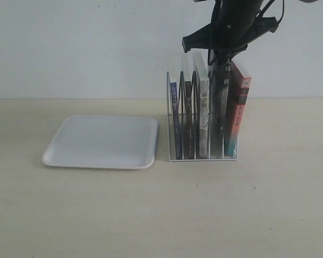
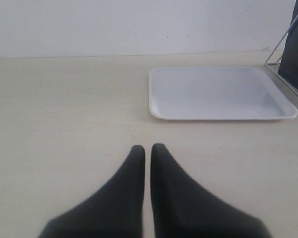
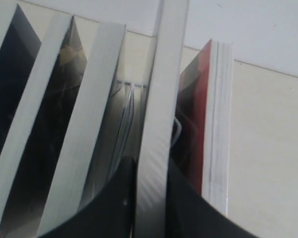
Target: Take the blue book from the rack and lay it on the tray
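Pale wooden tabletop point(image 1: 151, 215) is seen stretching to a plain white wall point(image 1: 70, 43). On it the tray point(image 1: 99, 141) is laid flat, with nothing on it, at 9 o'clock from the rack point(image 1: 202, 159) and just beside it without touching.

Five books are held upright in the rack's slots. The blue book point(image 1: 175, 118) is found in the slot at the 9 o'clock end, the one nearest the tray, with its spine turned to the exterior camera. Toward 3 o'clock it is followed by a dark-spined book point(image 1: 188, 121), a grey-spined book point(image 1: 203, 118), a black-spined book point(image 1: 219, 107) with white characters, and last a red-and-teal book point(image 1: 238, 113).

The right gripper point(image 1: 222, 58) is lowered from 12 o'clock onto the top of the rack. In the right wrist view its fingers point(image 3: 119, 198) are pressed against both faces of one book's top edge, the book just beside the red cover. That is the black-spined book, so the blue book is not touched.

The left gripper point(image 2: 148, 147) is shown only in the left wrist view. It is held over bare tabletop well apart from the tray, with its fingertips brought together so that only a thin slit is left between them, and nothing is held.
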Action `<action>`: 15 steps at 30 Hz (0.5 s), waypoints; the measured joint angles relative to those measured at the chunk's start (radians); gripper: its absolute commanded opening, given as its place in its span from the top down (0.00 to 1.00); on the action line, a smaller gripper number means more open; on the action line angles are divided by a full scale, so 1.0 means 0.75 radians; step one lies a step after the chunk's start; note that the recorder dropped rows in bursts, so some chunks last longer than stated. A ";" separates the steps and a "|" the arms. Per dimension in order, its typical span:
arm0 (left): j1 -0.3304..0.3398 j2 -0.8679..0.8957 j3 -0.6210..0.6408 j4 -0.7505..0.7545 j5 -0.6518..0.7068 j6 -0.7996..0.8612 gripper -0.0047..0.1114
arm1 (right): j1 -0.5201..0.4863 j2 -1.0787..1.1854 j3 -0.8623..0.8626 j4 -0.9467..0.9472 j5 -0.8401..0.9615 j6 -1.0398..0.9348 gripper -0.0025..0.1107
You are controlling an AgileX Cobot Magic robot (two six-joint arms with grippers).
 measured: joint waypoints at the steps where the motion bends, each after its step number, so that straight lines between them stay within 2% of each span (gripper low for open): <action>1: 0.000 0.000 0.000 0.000 0.000 0.000 0.92 | 0.000 0.006 0.000 0.001 -0.006 0.003 0.98; 11: 0.000 0.000 0.000 0.000 0.000 0.000 0.92 | 0.000 0.073 0.000 0.009 -0.022 0.023 0.97; 12: 0.000 0.000 0.000 0.000 0.000 0.000 0.92 | 0.000 0.075 0.000 0.009 -0.022 0.024 0.95; 15: 0.000 0.000 0.000 0.000 0.000 0.000 0.92 | 0.000 0.076 0.000 0.009 -0.022 0.029 0.81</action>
